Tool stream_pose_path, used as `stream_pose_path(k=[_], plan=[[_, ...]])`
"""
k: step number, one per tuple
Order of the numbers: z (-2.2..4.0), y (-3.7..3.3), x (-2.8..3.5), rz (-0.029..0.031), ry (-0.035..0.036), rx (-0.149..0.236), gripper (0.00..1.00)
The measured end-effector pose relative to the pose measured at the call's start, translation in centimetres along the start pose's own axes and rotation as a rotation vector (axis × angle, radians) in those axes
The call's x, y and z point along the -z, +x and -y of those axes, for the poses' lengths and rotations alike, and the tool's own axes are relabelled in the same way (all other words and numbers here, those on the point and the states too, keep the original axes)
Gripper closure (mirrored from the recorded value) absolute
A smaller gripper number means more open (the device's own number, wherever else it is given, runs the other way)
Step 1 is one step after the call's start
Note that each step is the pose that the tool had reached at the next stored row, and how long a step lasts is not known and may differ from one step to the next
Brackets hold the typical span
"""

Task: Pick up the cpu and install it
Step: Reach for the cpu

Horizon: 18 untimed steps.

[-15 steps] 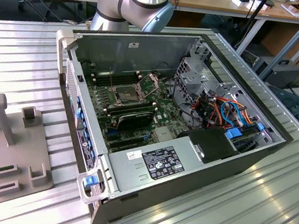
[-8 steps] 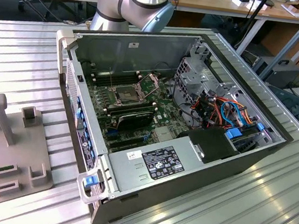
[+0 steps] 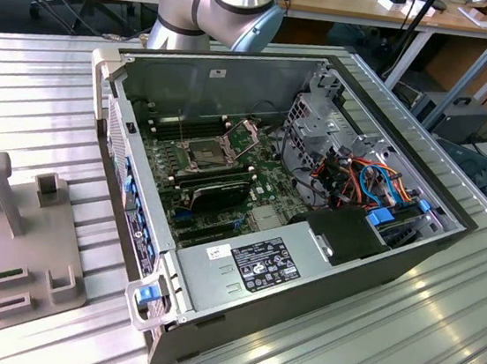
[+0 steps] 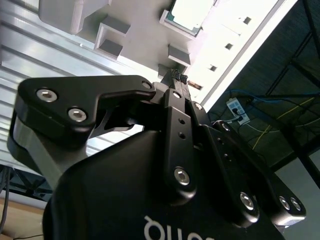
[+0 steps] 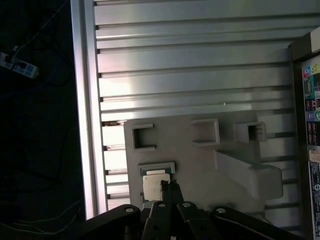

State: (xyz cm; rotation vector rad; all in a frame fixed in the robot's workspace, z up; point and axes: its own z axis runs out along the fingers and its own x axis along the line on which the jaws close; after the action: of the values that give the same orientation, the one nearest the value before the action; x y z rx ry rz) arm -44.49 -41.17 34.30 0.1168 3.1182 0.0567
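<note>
I am hovering my gripper over the grey fixture, jaws closed together, gripping nothing; the cpu is sitting in its square pocket, near my fingertips.

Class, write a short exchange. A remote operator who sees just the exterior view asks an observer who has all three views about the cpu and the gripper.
Operator: Where is the cpu?
Observer: In the first wrist view the cpu lies flat in a square holder on the grey fixture.
Operator: Does the gripper have it?
Observer: No. In the second wrist view the gripper is shut and empty, with a clear gap between its tips and the cpu.
</note>
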Motion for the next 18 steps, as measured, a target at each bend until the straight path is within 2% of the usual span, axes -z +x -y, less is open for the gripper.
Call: stream_pose_path(k=[1, 2, 3, 6, 11, 18], plan=[[0.01, 0.02, -0.1, -0.0017, 0.0002, 0.0, 0.89], [0.01, 0.04, -0.26, -0.0087, 0.001, 0.0, 0.89], [0.02, 0.05, -0.47, -0.0211, 0.0023, -0.001, 0.89], [0.03, 0.06, -0.73, -0.0371, 0.0036, -0.001, 0.89], [0.04, 0.08, -0.77, -0.0376, 0.0039, -0.001, 0.89], [0.17, 0.59, -1.07, -0.0376, 0.0039, 0.0, 0.89]])
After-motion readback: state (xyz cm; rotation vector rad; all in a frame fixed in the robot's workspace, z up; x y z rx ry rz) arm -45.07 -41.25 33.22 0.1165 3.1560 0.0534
